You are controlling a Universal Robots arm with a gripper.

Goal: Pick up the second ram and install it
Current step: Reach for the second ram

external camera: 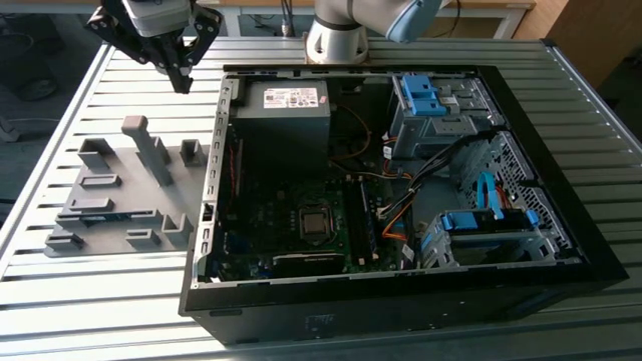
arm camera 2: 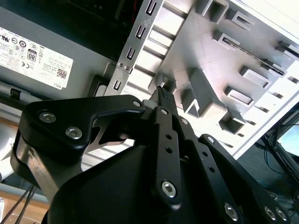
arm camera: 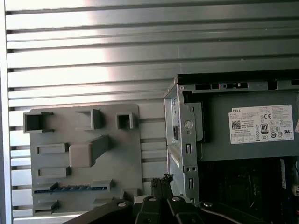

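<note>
1. Slatted metal table (external camera: 101, 316): carries all items.
2. Open computer case (external camera: 401, 308): lies on its side, with the board and grey power supply (external camera: 286, 98) exposed.
3. Grey fixture plate (external camera: 131, 169): in the exterior view it lies flat on the table at nine o'clock of the case, just beside its wall.
4. Gripper (external camera: 183, 84): in the exterior view it hangs above the table at twelve o'clock of the fixture plate, near the case's corner. Its fingers are closed together and nothing is held.
5. Second ram (external camera: 105, 219): a thin blue-green strip seated in a slot of the fixture plate, at the plate's six o'clock side. It is well apart from the gripper and also shows in the first wrist view (arm camera: 70, 188).
</note>
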